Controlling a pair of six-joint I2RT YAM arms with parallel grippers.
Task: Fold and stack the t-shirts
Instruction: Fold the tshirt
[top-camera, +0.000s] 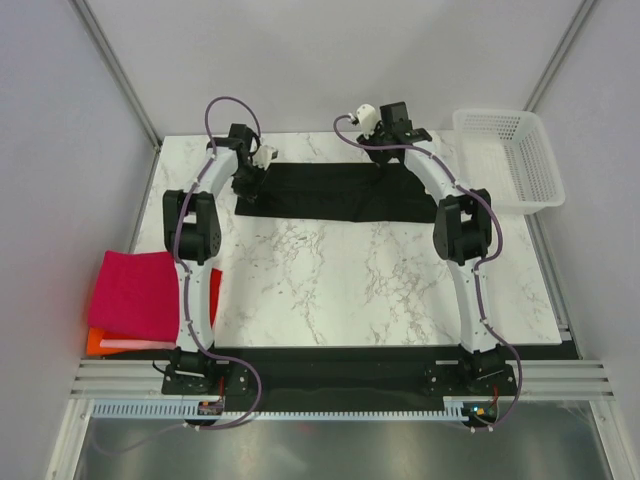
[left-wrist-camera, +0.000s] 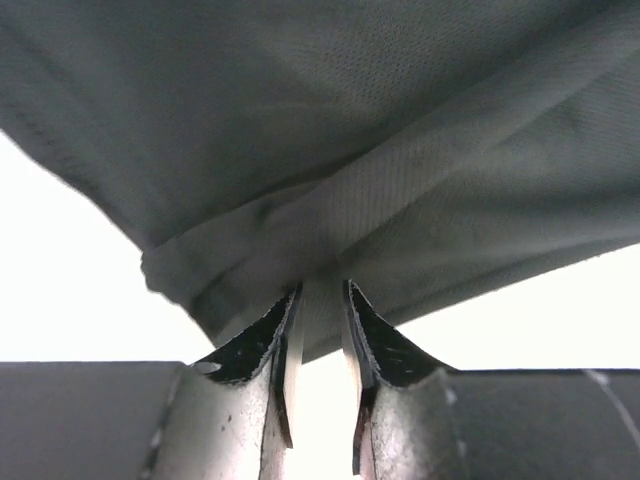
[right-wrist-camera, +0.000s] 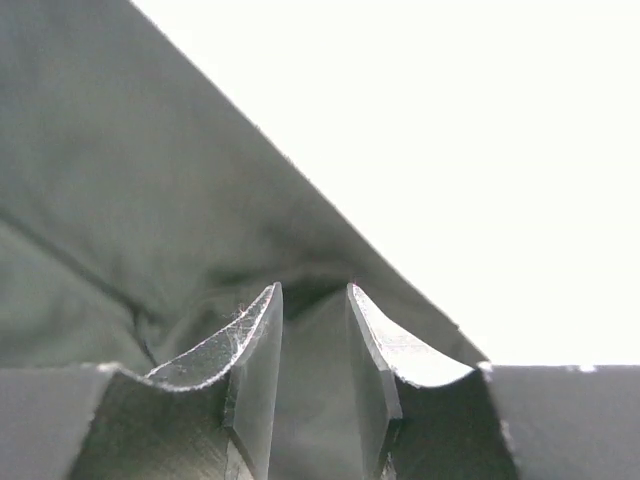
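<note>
While left tool (left-wrist-camera: 322, 290), right tool (right-wrist-camera: 313, 288) pinch black t-shirt (top-camera: 320, 195) (jaws narrow) | white basket (top-camera: 497, 113) nearby

Item: table (top-camera: 330, 280), white marble-patterned top.
Upper centre: one black t-shirt (top-camera: 320, 192), laid as a long band.
Left edge: folded stack, magenta-pink t-shirt (top-camera: 130, 295) uppermost, orange t-shirt (top-camera: 95, 342) beneath.
Upper right edge: one white mesh basket (top-camera: 510, 160).

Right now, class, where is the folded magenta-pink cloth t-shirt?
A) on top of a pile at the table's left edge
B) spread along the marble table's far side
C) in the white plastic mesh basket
A: the folded magenta-pink cloth t-shirt lies on an orange folded shirt at the left edge of the marble table.
</note>
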